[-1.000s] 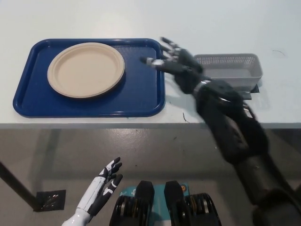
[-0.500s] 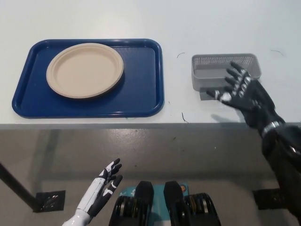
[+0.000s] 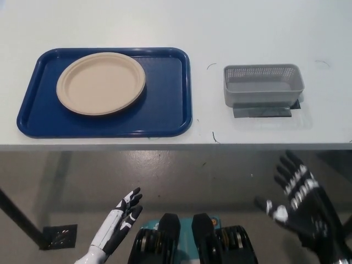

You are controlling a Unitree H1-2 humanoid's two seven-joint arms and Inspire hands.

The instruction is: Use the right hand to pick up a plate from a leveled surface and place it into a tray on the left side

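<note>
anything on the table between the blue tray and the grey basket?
No object: in the head view the stretch between the blue tray and the grey basket is bare white table, with only a few small dark marks.

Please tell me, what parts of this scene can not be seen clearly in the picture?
- Basket, head view: its own front wall hides most of the inside floor.
- Dark piece under the basket: the basket covers most of it; what it is cannot be told.
- Right hand: the wrist is cut off by the bottom right corner.
- Tray under the plate: hidden by the plate.
</note>
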